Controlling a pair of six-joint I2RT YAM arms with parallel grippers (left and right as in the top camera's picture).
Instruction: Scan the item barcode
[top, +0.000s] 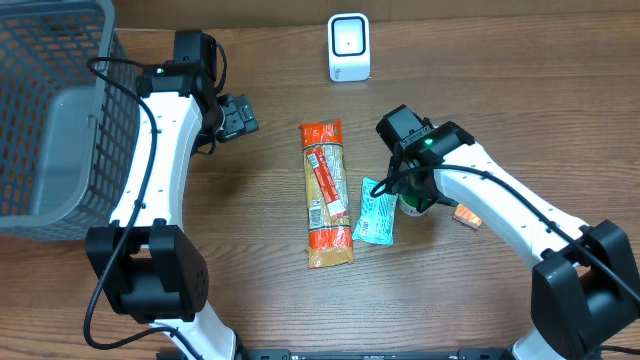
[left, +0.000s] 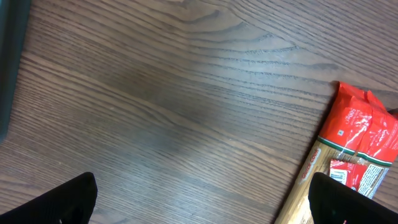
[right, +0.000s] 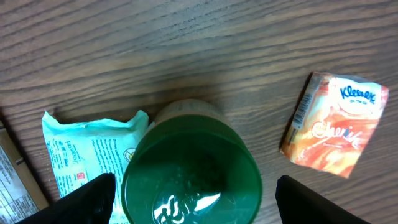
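- Above the tabletop (top: 250, 260), overhead view: a green-lidded jar (top: 413, 206) stands on the right arm's side of the pasta packet (top: 326, 195), with a teal sachet (top: 377, 212) lying between the two. The right tool (top: 414, 196) hangs directly over the jar and hides most of it. The scanner (top: 349, 47) sits beyond the packet's far end, and the basket (top: 40, 110) is well off on the packet's other side.
- Left wrist view: the left tool (left: 199, 208) hovers over bare wood with its jaws wide and nothing between them. The pasta packet's red end and part of its clear body show off to one side, the basket's edge on the other.
- Right wrist view: the jar is upright with its round lid facing the lens, so its long axis points straight up into the tool. The jaws stand wide, with one of the fingers (right: 93, 199) on each side of the lid, just beside it; no contact is visible. A tissue pack (right: 336, 124) lies apart, on the jar's side away from the packet.
- The right arm is far the nearer, and a straight drop looks enough to grasp the jar. No barcode shows from above, so the jar would likely need turning toward the scanner.
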